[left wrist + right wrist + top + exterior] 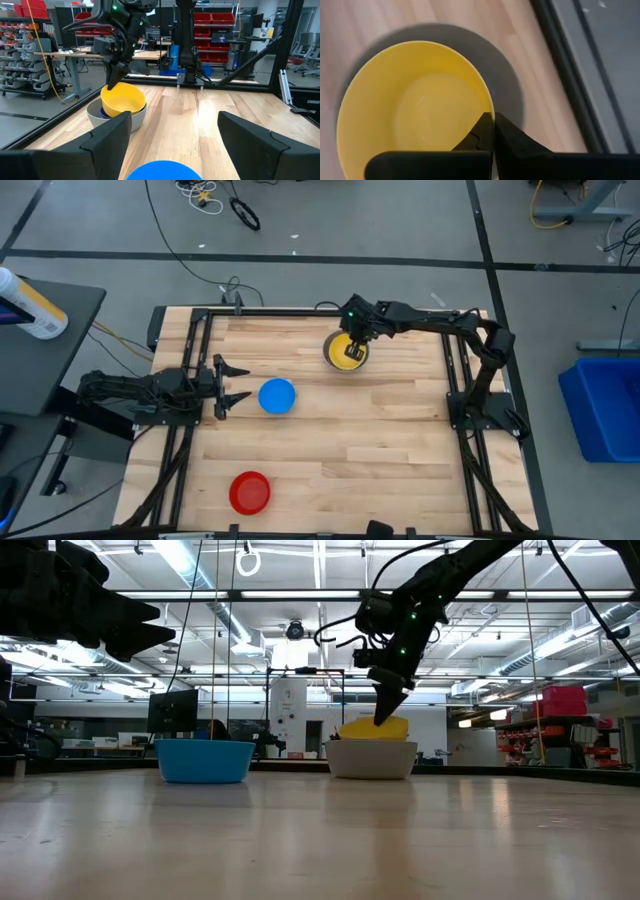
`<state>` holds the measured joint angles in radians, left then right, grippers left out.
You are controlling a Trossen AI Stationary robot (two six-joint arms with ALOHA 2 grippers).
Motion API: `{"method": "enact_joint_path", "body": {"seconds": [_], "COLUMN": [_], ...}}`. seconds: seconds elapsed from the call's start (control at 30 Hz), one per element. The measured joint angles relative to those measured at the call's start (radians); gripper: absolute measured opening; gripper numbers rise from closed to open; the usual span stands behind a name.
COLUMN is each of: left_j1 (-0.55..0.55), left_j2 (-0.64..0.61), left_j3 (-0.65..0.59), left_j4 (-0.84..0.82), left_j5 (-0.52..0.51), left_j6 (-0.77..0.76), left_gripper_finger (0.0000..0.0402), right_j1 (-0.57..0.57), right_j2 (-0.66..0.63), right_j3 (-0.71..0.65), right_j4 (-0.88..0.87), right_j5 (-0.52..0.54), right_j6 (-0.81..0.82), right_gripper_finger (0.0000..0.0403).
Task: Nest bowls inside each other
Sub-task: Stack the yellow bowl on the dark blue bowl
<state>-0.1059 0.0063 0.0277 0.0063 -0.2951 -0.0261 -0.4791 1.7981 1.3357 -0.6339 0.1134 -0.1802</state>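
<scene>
Near the table's [400, 440] far edge, the right gripper [352, 340] pinches the yellow bowl's [347, 352] rim, tilted in the grey bowl [372, 759]; level before release. Left gripper [236, 385] waits, fingers spread, empty.

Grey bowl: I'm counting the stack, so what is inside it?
The yellow bowl sits tilted in the grey bowl, a dark blue bowl edge beneath it. Anything deeper is covered.

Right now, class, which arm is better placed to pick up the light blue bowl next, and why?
Left. The left gripper is open beside the light blue bowl, facing it. The right gripper is shut on the yellow bowl over the grey bowl, so it is busy.
</scene>
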Motion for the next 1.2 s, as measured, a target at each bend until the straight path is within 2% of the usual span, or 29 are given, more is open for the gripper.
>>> {"method": "enact_joint_path", "body": {"seconds": [0.3,0.6,0.83,1.2], "left_j1": [0.0,0.0,0.0,0.0], "left_j2": [0.0,0.0,0.0,0.0], "left_j3": [0.0,0.0,0.0,0.0], "left_j4": [0.0,0.0,0.0,0.0], "left_j5": [0.0,-0.002,-0.004,-0.004], "left_j6": [0.0,0.0,0.0,0.0], "left_gripper_finger": [0.0307,0.0307,0.0307,0.0307], "right_j1": [-0.039,-0.065,-0.077,-0.082], "right_j2": [0.0,0.0,0.0,0.0], "right_j3": [0.0,0.0,0.0,0.0], "right_j4": [0.018,0.017,0.012,0.004], "right_j5": [-0.169,-0.264,-0.229,-0.26], "right_j6": [-0.011,-0.014,-0.02,-0.027], "right_gripper_finger": [0.0,0.0,0.0,0.0]}}
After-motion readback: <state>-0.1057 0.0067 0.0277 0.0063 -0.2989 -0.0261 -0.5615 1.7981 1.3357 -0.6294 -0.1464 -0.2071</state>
